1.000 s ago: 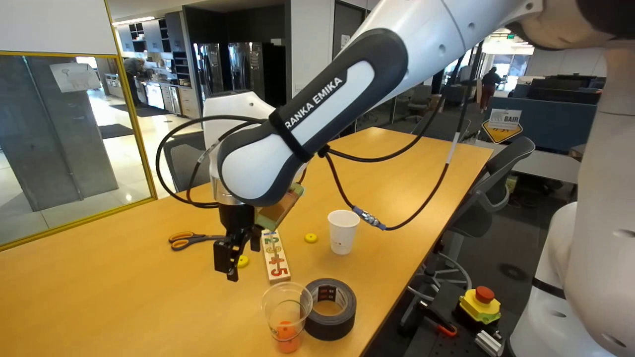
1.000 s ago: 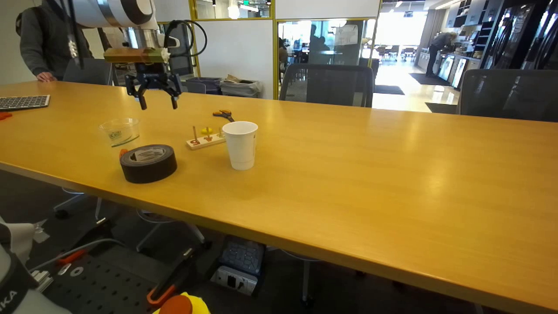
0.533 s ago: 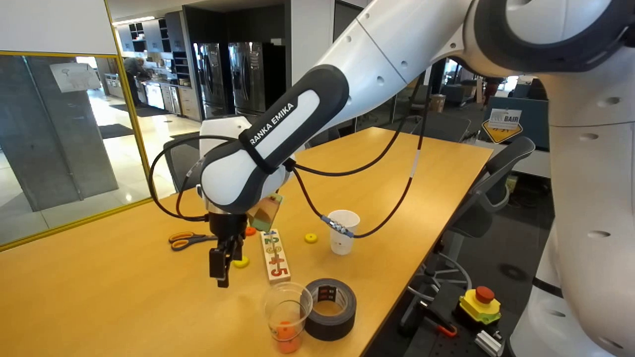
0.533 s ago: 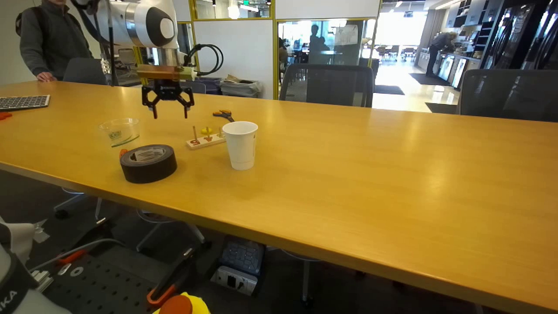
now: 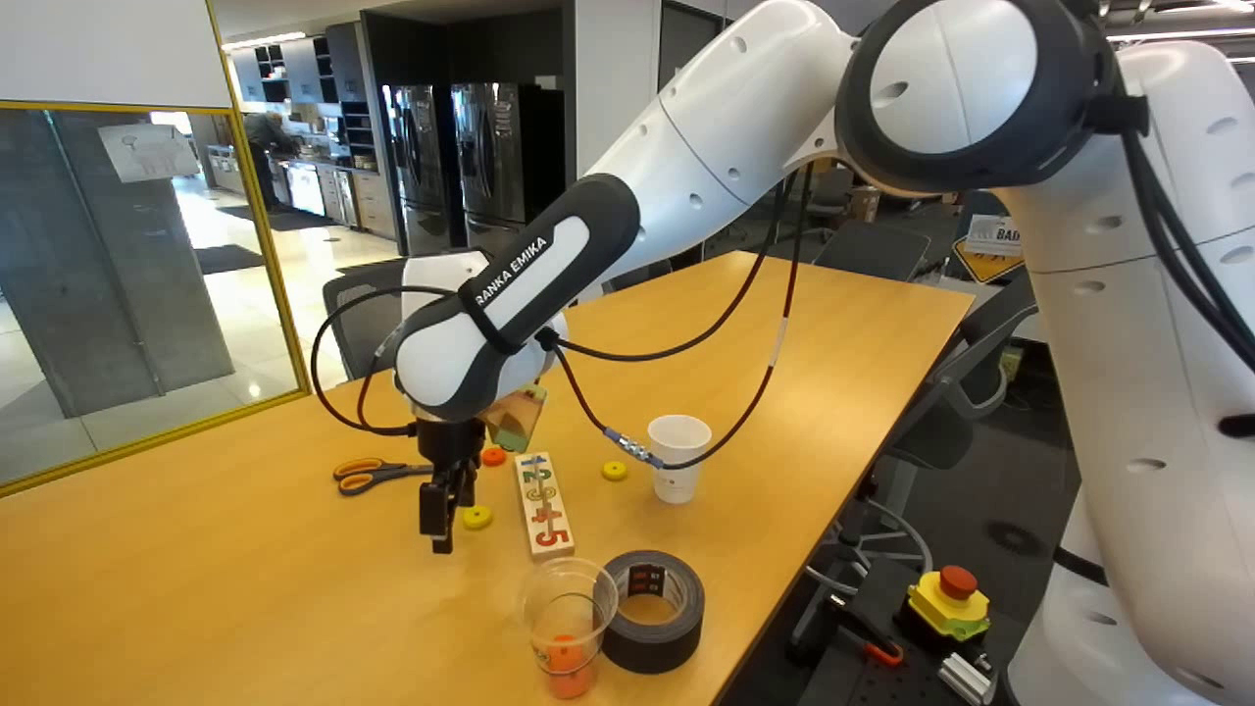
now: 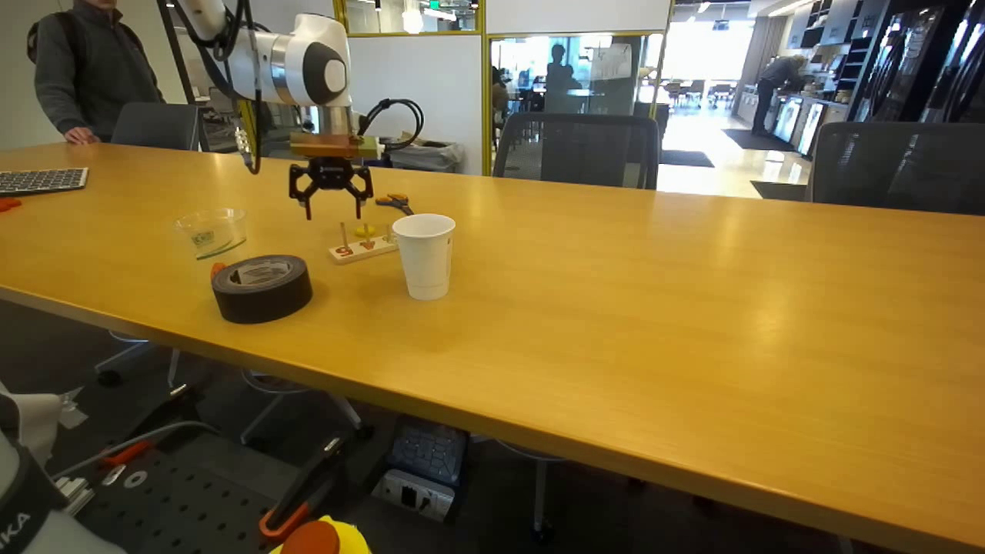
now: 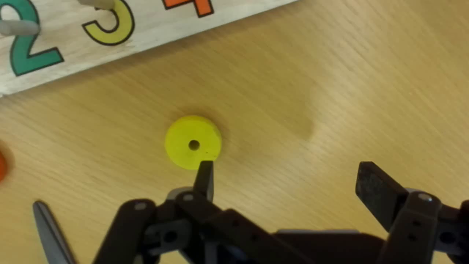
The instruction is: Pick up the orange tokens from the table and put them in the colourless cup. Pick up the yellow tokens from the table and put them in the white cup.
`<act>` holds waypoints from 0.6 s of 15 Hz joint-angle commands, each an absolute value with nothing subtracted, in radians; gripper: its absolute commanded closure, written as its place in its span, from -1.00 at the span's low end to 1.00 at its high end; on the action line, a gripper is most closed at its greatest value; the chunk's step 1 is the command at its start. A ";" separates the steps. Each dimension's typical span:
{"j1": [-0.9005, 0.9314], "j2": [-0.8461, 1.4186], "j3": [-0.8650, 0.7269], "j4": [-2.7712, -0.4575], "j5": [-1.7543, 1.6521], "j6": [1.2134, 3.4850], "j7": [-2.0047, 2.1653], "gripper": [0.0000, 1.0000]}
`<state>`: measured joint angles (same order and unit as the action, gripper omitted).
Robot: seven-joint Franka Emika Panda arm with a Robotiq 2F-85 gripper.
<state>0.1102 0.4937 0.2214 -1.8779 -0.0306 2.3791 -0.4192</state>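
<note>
My gripper stands open over the table with nothing between its fingers. In the wrist view a yellow token with a centre hole lies by the left fingertip, which overlaps its lower edge. A second yellow token rests between the number board and the white cup. One orange token lies flat near the board's far end; its edge shows at the left of the wrist view. Orange tokens sit at the bottom of the colourless cup. Both cups are upright.
The wooden number board has upright pegs and lies beside the gripper. Orange-handled scissors are on the other side. A black tape roll stands against the colourless cup. A person is at the table's far end.
My gripper has moved rightward and down in an exterior view, coming near the yellow token by the board. It has stayed open. The orange token there has come out from behind the arm.
</note>
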 commanded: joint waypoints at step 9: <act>0.110 0.614 0.163 -1.705 -0.125 2.313 -0.417 -1.00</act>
<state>0.1166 0.5885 0.1572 -1.7619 -0.1229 2.3703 -0.4122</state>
